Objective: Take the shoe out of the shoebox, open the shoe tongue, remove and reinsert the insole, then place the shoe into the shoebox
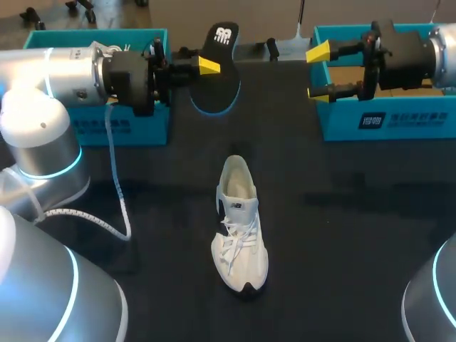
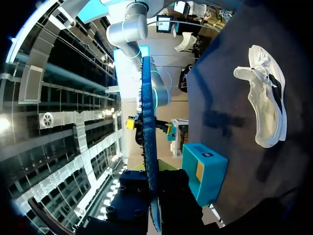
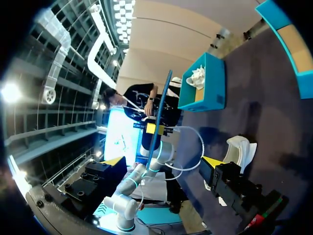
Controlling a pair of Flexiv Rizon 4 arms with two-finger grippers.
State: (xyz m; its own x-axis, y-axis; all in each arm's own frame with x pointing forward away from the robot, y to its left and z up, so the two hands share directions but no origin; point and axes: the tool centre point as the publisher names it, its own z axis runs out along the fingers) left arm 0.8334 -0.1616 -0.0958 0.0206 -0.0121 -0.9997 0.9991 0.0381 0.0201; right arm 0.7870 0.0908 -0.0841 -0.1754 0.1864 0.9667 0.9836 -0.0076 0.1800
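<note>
My left gripper (image 1: 209,67) is shut on a dark insole with a blue edge (image 1: 218,80), held upright above the far middle of the table. The left wrist view shows this insole (image 2: 147,122) edge-on, rising from between the black fingers (image 2: 173,196). The white shoe (image 1: 240,229) lies on the black table, toe toward the front, below and nearer than the insole. My right gripper (image 1: 318,72) hangs open and empty in front of the right teal shoebox (image 1: 385,117), facing the insole (image 3: 161,110). Its yellow tips (image 3: 212,161) stand wide apart, and the shoe (image 3: 239,147) shows beyond them.
A second teal shoebox (image 1: 135,125) with a white shoe inside stands at the back left, under my left arm. A white cable (image 1: 117,185) hangs from that arm down onto the table at the left.
</note>
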